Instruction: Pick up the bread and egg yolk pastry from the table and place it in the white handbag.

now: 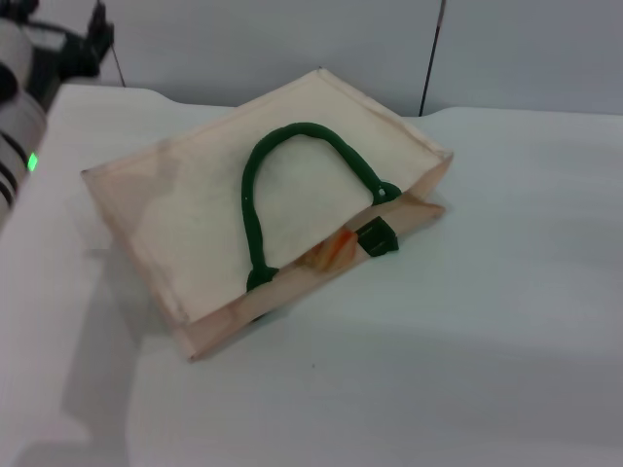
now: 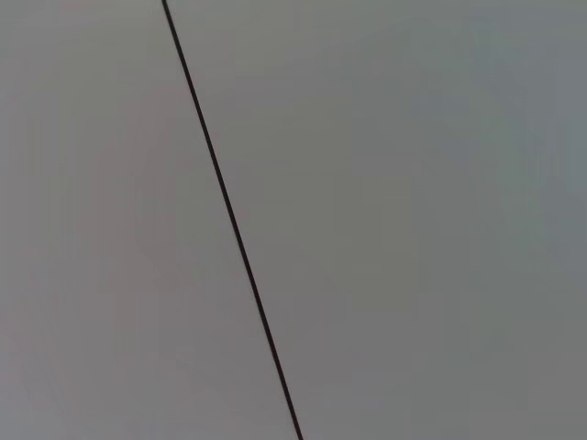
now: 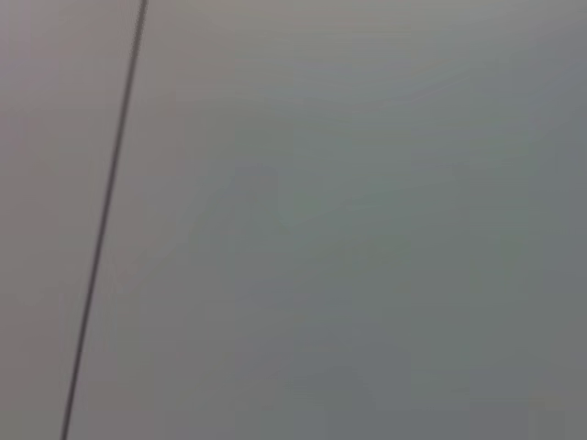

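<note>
- White handbag (image 1: 209, 209) lies flat on the table (image 1: 487, 321), mouth toward the camera.
- Orange-striped bread (image 1: 336, 250) peeks from inside; egg yolk pastry is unseen, perhaps inside too.
- Left arm (image 1: 24, 88) is moving at the edge; neither gripper's jaws show.

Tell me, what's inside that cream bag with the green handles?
Through the white handbag's mouth, an orange-striped bit of the bread shows. The cloth hides everything deeper, so no egg yolk pastry can be seen.
</note>
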Robot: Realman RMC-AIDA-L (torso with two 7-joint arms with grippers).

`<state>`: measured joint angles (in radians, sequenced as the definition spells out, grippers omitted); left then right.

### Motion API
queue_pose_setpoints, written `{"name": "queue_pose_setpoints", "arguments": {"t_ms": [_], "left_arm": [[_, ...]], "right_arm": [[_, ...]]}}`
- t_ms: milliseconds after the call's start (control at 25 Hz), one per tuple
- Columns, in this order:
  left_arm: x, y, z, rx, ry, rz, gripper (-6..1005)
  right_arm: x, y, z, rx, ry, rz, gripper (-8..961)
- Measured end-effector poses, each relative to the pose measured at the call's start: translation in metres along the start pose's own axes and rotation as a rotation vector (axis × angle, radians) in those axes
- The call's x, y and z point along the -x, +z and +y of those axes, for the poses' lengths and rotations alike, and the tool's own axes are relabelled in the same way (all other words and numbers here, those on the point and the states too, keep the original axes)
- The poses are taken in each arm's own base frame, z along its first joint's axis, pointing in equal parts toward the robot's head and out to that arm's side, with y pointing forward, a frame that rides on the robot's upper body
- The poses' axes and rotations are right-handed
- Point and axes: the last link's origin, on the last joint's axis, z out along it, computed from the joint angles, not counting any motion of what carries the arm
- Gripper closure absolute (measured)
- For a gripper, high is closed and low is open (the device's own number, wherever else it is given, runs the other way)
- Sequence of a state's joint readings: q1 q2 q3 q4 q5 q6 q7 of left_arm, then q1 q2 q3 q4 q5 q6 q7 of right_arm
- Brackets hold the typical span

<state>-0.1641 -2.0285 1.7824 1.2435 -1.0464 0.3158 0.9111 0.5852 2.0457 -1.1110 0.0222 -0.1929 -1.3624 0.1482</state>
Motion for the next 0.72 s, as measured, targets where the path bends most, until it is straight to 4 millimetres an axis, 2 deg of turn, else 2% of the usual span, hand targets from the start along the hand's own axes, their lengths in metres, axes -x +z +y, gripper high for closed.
{"name": "queue_pose_setpoints", "arguments": {"t_ms": [40,200,720], "left_arm": [[0.005,-0.003,0.003,-0.006,-0.001,0.001,275],[0.024,-0.012,0.016,-0.017,-0.005,0.006,275],[0.063,-0.028,0.03,-0.025,0.045,-0.016,275]], "right_arm": [[0.0,0.0,0.0,0.0,0.0,0.0,104],[-0.01,-0.02,-0.003,-0.047,0.022,0.042,105],[-0.02,-0.035,-0.001,-0.058,0.04,0.103,105]]}}
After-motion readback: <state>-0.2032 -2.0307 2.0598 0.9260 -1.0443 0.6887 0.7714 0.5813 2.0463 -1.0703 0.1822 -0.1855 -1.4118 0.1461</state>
